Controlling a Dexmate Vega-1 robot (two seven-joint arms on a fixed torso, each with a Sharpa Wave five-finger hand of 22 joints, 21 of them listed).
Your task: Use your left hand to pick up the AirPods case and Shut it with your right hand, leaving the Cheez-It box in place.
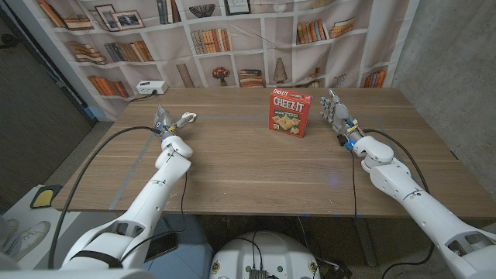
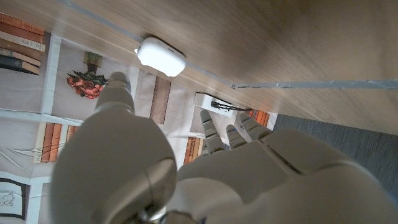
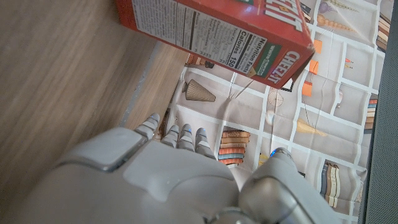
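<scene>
The small white rounded AirPods case point(image 1: 188, 118) lies on the brown wooden table point(image 1: 232, 167) in the upper left of the head view, just beyond my left hand point(image 1: 163, 123). I judge it sits there so my left hand can take it without crossing the table. In the left wrist view the case point(image 2: 161, 56) shows apart from my fingers point(image 2: 118, 93); I hold nothing, though how far they spread I cannot tell. My left arm reaches forward with the hand raised off the wood. The red cardboard Cheez-It box point(image 1: 287, 111) stands upright at upper centre and should stay put. My right hand point(image 1: 335, 111) is held level just right of it, fingers apart and pointing forward, empty, waiting to close the case.
</scene>
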